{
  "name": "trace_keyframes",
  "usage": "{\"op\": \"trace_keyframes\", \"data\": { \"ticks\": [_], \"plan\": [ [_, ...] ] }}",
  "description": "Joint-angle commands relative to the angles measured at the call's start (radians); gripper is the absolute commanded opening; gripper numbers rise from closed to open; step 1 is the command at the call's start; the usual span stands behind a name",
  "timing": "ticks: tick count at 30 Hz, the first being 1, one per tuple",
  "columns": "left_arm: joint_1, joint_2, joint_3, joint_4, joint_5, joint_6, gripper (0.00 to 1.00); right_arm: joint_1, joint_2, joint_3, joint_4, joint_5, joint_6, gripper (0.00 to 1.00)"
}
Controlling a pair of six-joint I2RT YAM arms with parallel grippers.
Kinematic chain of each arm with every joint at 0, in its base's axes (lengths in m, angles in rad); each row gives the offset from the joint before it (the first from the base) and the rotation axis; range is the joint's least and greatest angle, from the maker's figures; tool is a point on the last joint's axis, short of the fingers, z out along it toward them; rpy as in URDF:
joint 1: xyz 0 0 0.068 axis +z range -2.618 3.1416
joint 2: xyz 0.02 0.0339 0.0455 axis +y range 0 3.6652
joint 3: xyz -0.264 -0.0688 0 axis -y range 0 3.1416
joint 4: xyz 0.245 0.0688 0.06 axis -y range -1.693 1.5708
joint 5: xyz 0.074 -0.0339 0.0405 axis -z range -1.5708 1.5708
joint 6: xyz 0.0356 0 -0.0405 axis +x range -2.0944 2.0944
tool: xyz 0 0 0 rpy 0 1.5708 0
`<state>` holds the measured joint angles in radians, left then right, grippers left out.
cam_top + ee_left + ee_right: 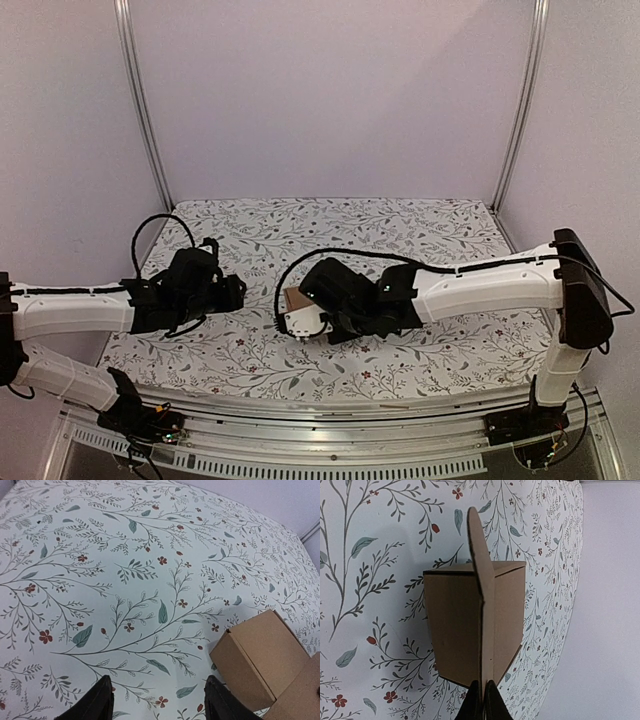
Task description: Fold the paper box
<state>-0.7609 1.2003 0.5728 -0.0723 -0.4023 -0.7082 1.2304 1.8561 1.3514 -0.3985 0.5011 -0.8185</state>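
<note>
The flower-print desk (430, 225) carries the paper box (260, 655) near its middle, a little toward the near edge, between the two arms. The box is an almost finished brown carton. Its walls are up, and one broad flap (479, 565) stands out from it, edge-on in the right wrist view and not yet turned down. The right tool (483, 702) is pressed together on that flap, pinching its thin free edge. The left tool (157, 702) is spread and holds nothing. It hangs above the bare desk just left of the box, not touching it.

The step in hand looks like closing this last flap. To do it well, the right tool should swing the flap about its crease rather than drag it, since the light carton would likely slide or tip under a sideways pull. The left tool could come in against the box's left side to brace it. The pinch sits at the very edge, so a slow arc should keep the cardboard from slipping out or buckling before the flap seats.
</note>
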Motion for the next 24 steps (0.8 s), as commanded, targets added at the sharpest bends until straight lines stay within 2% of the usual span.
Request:
{"op": "trace_keyframes", "data": {
  "ticks": [1, 17, 20, 24],
  "plan": [
    [0.016, 0.006, 0.003, 0.003, 0.015, 0.019, 0.62, -0.039, 0.005, 0.086, -0.219, -0.128, 0.070, 0.04],
    [0.027, -0.015, 0.019, -0.036, 0.044, 0.048, 0.62, -0.072, 0.029, 0.411, -0.763, -0.351, 0.110, 0.03],
    [0.028, -0.009, 0.022, -0.040, 0.049, 0.053, 0.62, -0.075, 0.053, 0.422, -0.792, -0.352, 0.112, 0.03],
    [0.028, -0.008, 0.022, -0.044, 0.052, 0.054, 0.62, -0.074, 0.077, 0.366, -0.749, -0.367, 0.123, 0.04]
  ]
}}
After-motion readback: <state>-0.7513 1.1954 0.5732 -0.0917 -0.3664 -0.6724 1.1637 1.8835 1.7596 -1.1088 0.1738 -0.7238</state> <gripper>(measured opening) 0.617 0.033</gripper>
